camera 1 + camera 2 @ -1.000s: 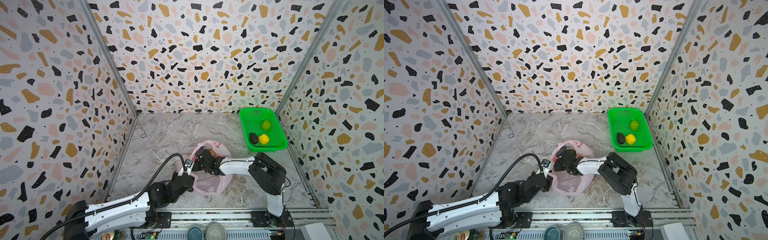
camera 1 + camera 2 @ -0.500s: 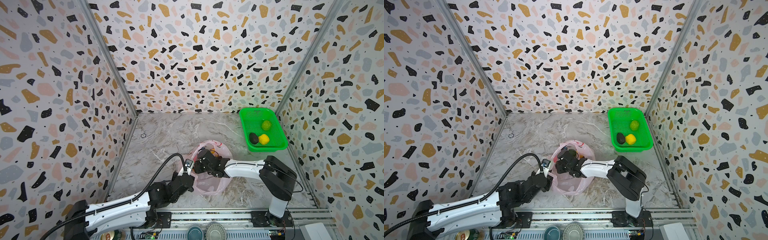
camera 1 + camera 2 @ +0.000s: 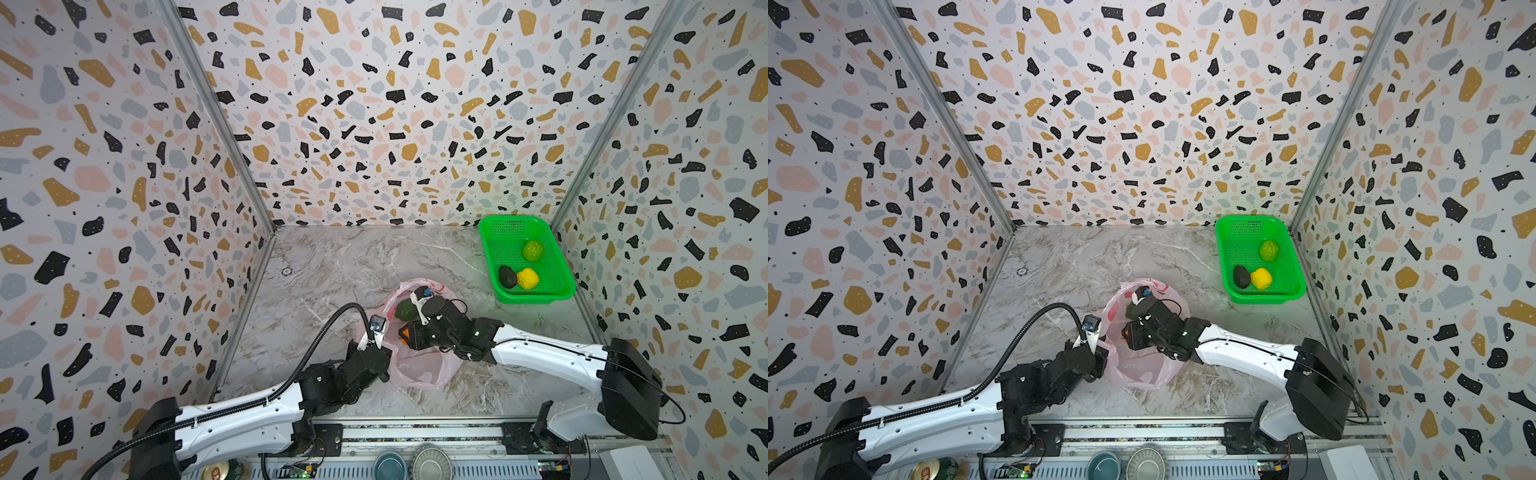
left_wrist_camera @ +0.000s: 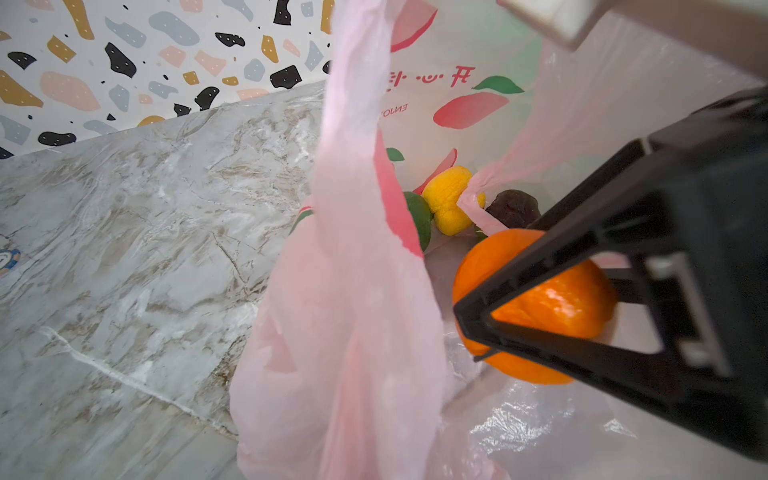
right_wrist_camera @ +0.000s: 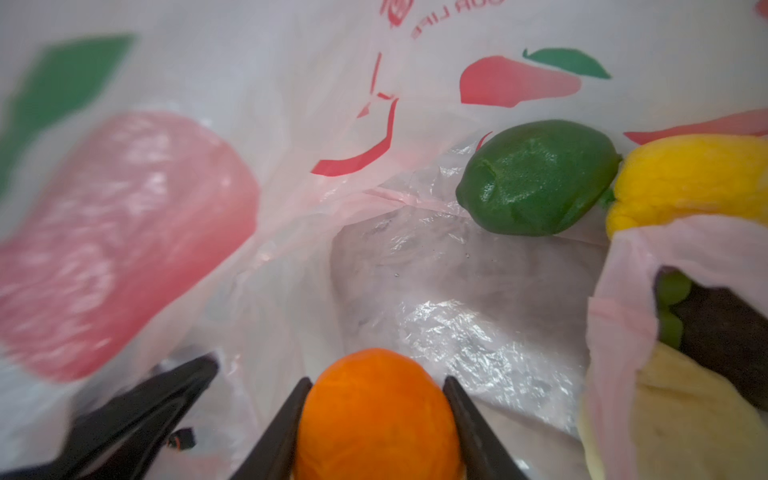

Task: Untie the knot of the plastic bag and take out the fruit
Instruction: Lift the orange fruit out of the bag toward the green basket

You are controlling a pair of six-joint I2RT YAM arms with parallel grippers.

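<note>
The pink plastic bag [image 3: 419, 368] lies mid-table with its mouth open; the knot is out of view. My left gripper [image 3: 385, 356] is shut on the bag's left rim, and a pink strip [image 4: 353, 249] rises in front of its camera. My right gripper [image 5: 378, 381] reaches into the mouth, shut on an orange fruit [image 5: 374, 415], which also shows as the orange fruit [image 4: 552, 299] in the left wrist view. Deeper in the bag lie a dark green fruit [image 5: 536, 178], a yellow one [image 5: 690, 174], a cream one [image 5: 665, 415] and a blackish one [image 5: 727, 332].
A green basket [image 3: 490, 249] stands at the back right against the wall, holding a yellow-green fruit [image 3: 532, 250], a blackish one [image 3: 507, 276] and a yellow one [image 3: 528, 278]. Patterned walls close three sides. Bowls and a can sit below the front rail.
The right arm's elbow has swung out to the right and down while its gripper stayed in the bag's mouth and narrowed onto the orange fruit. The left arm has not moved.
</note>
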